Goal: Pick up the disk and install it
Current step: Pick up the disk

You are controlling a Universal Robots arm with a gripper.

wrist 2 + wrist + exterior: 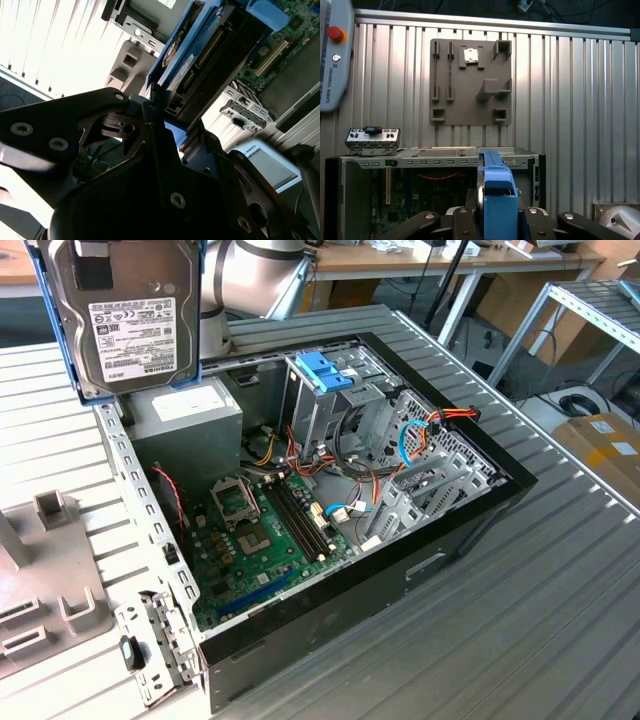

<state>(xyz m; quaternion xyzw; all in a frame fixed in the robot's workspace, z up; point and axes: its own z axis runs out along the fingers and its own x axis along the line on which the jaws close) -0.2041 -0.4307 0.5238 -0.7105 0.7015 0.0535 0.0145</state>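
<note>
The disk (125, 315), a silver hard drive with a white label and a blue carrier frame, hangs upright in the air at the exterior view's upper left, above the back corner of the open computer case (480, 510). In the first wrist view my gripper (497, 217) is shut on the disk's blue frame (496, 192), a black finger on each side. The second wrist view shows the disk (200, 55) edge-on, clamped between the black fingers (150, 120), with the case below it. The tall metal drive cage with a blue clip (325, 370) stands inside the case.
A grey power-supply box (190, 420) sits under the disk, beside the green motherboard (265, 530) and loose cables (420, 435). A grey fixture plate (470, 85) lies on the slatted table next to the case. A teach pendant (332, 55) lies to the left of it in the first wrist view. The arm's grey body (250, 275) stands behind.
</note>
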